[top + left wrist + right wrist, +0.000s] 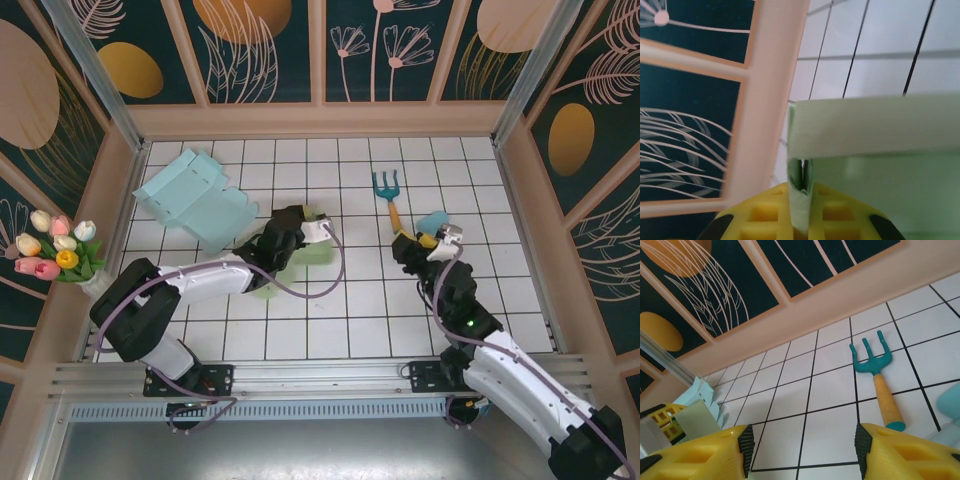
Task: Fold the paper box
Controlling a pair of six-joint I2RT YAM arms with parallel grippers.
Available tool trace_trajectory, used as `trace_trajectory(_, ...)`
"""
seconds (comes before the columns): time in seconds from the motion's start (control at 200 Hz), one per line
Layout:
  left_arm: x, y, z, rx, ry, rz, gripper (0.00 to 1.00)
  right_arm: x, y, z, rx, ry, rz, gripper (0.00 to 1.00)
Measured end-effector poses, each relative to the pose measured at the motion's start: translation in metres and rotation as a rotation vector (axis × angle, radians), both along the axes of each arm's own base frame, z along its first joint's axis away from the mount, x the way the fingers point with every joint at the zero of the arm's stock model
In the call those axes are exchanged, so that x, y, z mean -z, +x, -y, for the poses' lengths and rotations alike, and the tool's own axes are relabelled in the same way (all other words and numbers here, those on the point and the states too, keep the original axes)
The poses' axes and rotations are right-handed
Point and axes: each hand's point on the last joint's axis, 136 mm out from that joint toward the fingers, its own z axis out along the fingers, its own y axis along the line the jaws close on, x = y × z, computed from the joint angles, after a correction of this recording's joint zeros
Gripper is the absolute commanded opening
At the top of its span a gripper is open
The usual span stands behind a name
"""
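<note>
The paper box (297, 264) is pale green and lies half-formed on the tiled table, left of centre. My left gripper (303, 233) is over it, shut on one of its upright walls. In the left wrist view that folded green wall (875, 130) is pinched between the yellow fingers of the left gripper (801, 210). My right gripper (432, 240) hovers right of centre, apart from the box. In the right wrist view the right gripper (802, 442) is open with only bare tiles between its pads, and the green box (695, 420) shows far left.
A flat pale blue box sheet (195, 200) lies at the back left. A teal garden fork with a yellow handle (388, 192) lies just beyond the right gripper, beside a light blue object (436, 220). Tulips (55, 250) stand at the left wall. Walls enclose three sides of the table.
</note>
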Motion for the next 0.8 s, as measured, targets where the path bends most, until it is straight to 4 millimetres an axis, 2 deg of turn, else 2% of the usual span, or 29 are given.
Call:
trace_trajectory(0.16, 0.003, -0.014, 0.004, 0.073, 0.34, -0.01, 0.0, -0.006, -0.005, 0.007, 0.02, 0.022, 0.037, 0.6)
trace_trajectory(0.36, -0.016, -0.029, 0.043, 0.184, 0.501, -0.053, 0.03, -0.004, -0.007, 0.012, 0.04, 0.03, 0.052, 0.61)
trace_trajectory(0.42, -0.007, -0.03, 0.054, 0.201, 0.548, -0.081, 0.05, -0.003, -0.008, 0.013, 0.043, 0.03, 0.053, 0.61)
trace_trajectory(0.46, 0.006, -0.029, 0.06, 0.212, 0.586, -0.108, 0.09, -0.003, -0.008, 0.014, 0.044, 0.031, 0.055, 0.6)
trace_trajectory(0.575, 0.053, -0.028, 0.063, 0.238, 0.703, -0.194, 0.27, -0.006, -0.01, 0.016, 0.05, 0.041, 0.069, 0.61)
trace_trajectory(0.641, 0.07, -0.026, 0.065, 0.24, 0.736, -0.224, 0.34, -0.008, -0.01, 0.018, 0.058, 0.047, 0.078, 0.62)
trace_trajectory(0.711, 0.073, -0.021, 0.072, 0.234, 0.729, -0.23, 0.4, -0.007, -0.011, 0.021, 0.074, 0.055, 0.079, 0.63)
trace_trajectory(0.801, 0.055, -0.011, 0.085, 0.218, 0.669, -0.198, 0.47, -0.006, -0.01, 0.024, 0.092, 0.055, 0.075, 0.64)
